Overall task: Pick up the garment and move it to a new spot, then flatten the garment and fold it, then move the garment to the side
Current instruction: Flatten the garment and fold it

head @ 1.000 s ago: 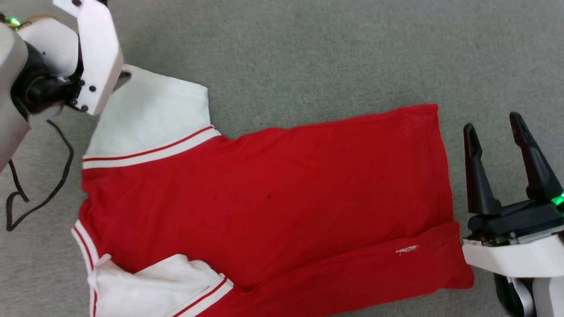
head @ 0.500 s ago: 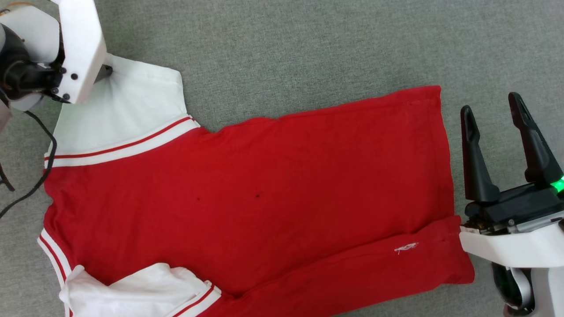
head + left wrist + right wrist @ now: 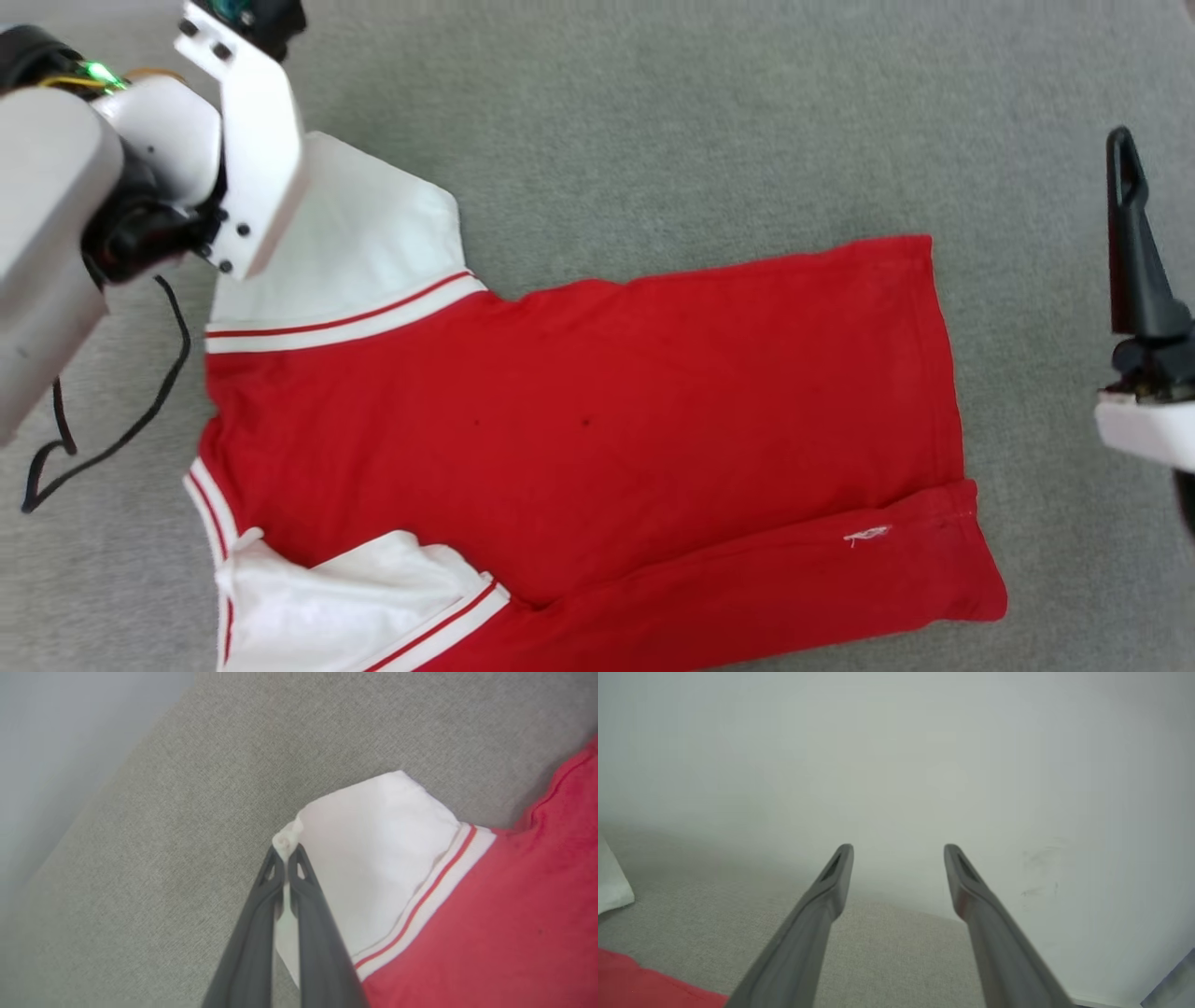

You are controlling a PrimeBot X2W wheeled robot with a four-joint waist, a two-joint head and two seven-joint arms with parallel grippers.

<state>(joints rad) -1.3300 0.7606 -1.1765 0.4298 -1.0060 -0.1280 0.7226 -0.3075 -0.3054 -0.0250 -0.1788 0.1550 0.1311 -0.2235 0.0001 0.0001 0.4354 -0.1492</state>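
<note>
The garment (image 3: 597, 429), red with white sleeves, lies spread on the grey cloth surface (image 3: 747, 112), collar to the left and hem to the right. One white sleeve (image 3: 364, 243) points to the upper left. The other sleeve (image 3: 355, 597) is folded in at the bottom left. In the left wrist view my left gripper (image 3: 286, 851) is shut on the outer corner of the upper sleeve (image 3: 373, 849). In the head view the white wrist bracket (image 3: 247, 159) covers that grip. My right gripper (image 3: 899, 858) stands open and empty just right of the hem, with one finger (image 3: 1131, 252) showing.
A loose black cable (image 3: 112, 429) lies on the surface left of the collar. A pale wall (image 3: 896, 765) rises behind the grey surface, whose far edge (image 3: 117, 765) is close to the held sleeve. A small white cloth corner (image 3: 612, 882) shows at the right wrist view's left edge.
My left gripper has closed on the sleeve corner. The head camera has shifted. My right gripper has moved up and outward, away from the hem's lower corner.
</note>
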